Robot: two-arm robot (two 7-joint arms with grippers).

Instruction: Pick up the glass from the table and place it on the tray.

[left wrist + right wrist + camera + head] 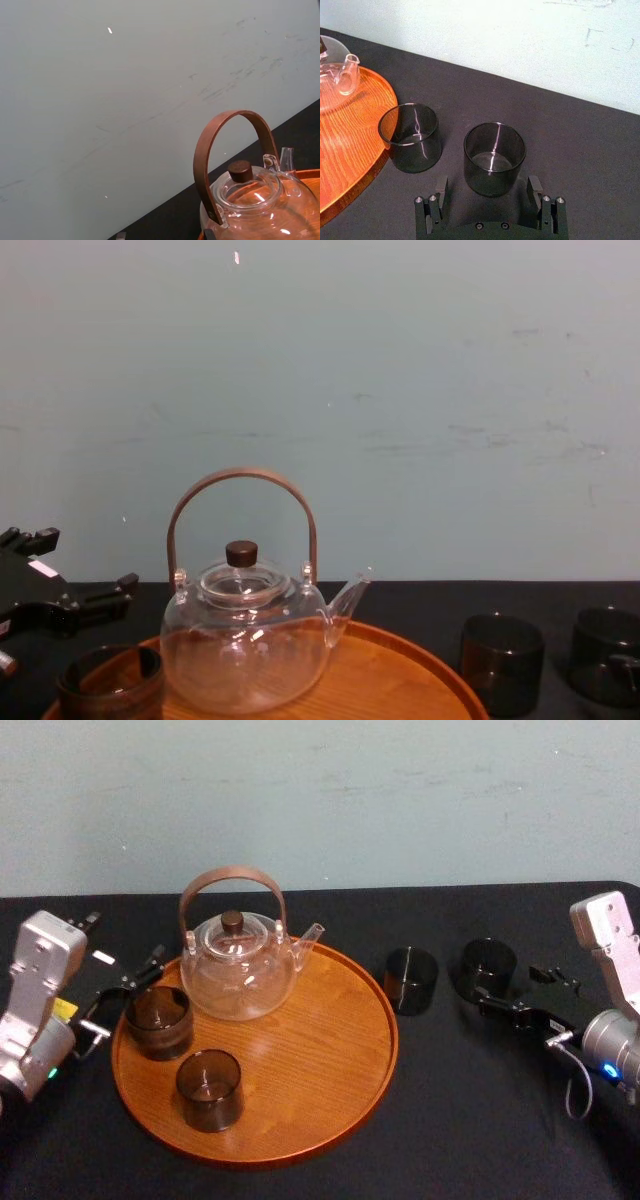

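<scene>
Two dark smoked glasses stand on the black table right of the tray (300,1050). My right gripper (489,186) is open around the farther-right glass (494,157), one finger on each side with gaps showing, the glass still resting on the table (488,967). The other table glass (411,136) stands close beside the tray's rim (365,170). Two more dark glasses (158,1020) (210,1090) sit on the tray. My left gripper (125,992) is open at the tray's left edge, beside the farther-back of those glasses and holding nothing.
A clear glass teapot (238,965) with a brown arched handle stands at the back left of the tray (400,670). Bare black cloth lies in front of and to the right of the tray. A pale wall rises behind the table.
</scene>
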